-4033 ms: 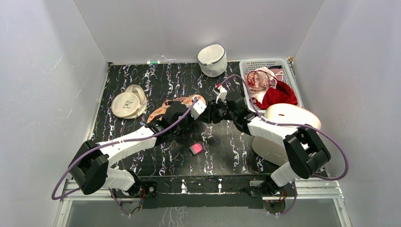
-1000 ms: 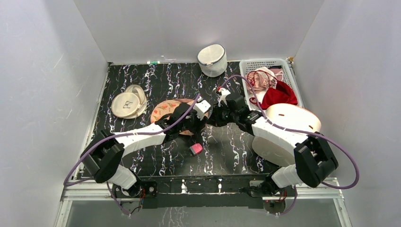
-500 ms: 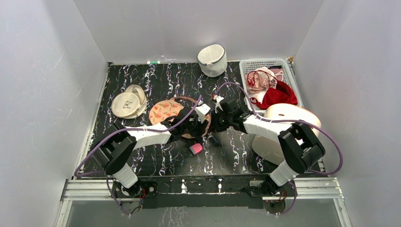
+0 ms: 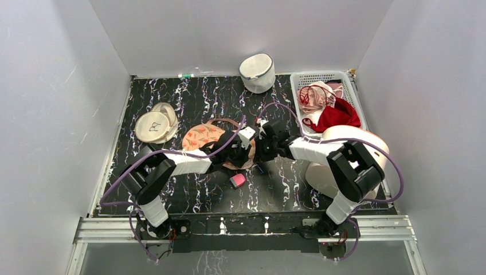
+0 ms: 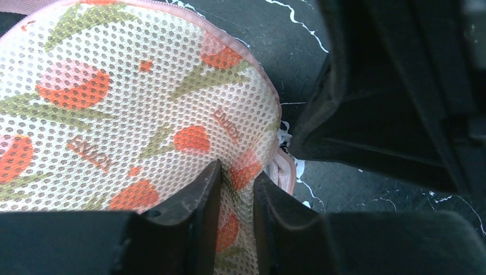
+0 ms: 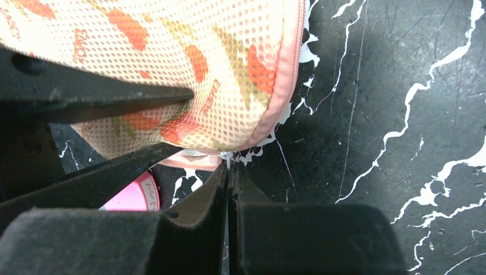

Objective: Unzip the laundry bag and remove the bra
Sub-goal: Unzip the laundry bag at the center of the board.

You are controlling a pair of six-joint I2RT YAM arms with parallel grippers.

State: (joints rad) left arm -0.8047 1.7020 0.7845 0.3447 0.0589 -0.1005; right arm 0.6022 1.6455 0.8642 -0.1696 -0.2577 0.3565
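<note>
left claw [image 5: 235, 192]: is clamped on a fold of the peach leaf-print mesh laundry bag [image 5: 137, 109] | right claw [image 6: 230, 179]: is pinched on the small silver zip pull [image 6: 198, 153] at the bag's rim

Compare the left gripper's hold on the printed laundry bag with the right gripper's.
The left gripper pinches a fold of the laundry bag's printed mesh face; the right gripper nips what looks like the small zip pull at the bag's pink edge. The left gripper's jaws stand a fabric fold apart; the right gripper's almost touch. Both are shut on the same end of the bag, close together.
</note>
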